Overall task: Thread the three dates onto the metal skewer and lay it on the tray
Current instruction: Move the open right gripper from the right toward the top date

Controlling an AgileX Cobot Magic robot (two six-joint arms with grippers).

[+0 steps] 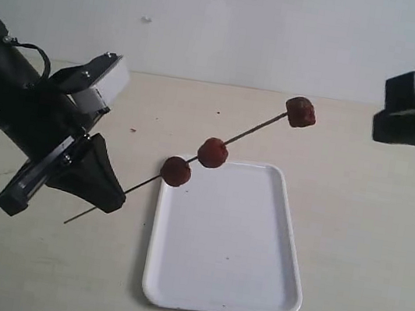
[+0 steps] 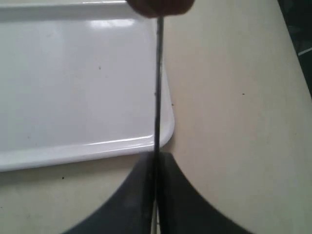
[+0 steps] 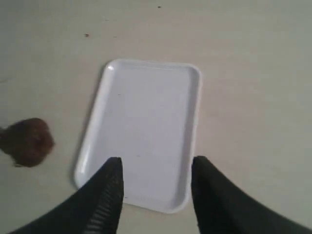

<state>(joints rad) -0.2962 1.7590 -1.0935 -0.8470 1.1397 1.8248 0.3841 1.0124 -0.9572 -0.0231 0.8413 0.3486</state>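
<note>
white tray (image 1: 234,248): inside free; three dates (image 1: 213,152) hung off 11 o'clock corner.
left claw (image 1: 110,197): clamped on metal skewer (image 1: 257,131).
right claw (image 3: 157,164): stood part open, empty.

The thin grey metal skewer (image 1: 255,131) looks smooth, faintly shiny. The three small dark reddish-brown dates (image 1: 213,152) on it are wrinkled and matt. At 5 o'clock from them, the flat white plastic tray (image 1: 226,237) is smooth and glossy. The pale beige tabletop (image 1: 366,252) is matt. The right gripper's (image 3: 156,168) black fingers (image 3: 108,195) are matt, ribbed inside.
</note>
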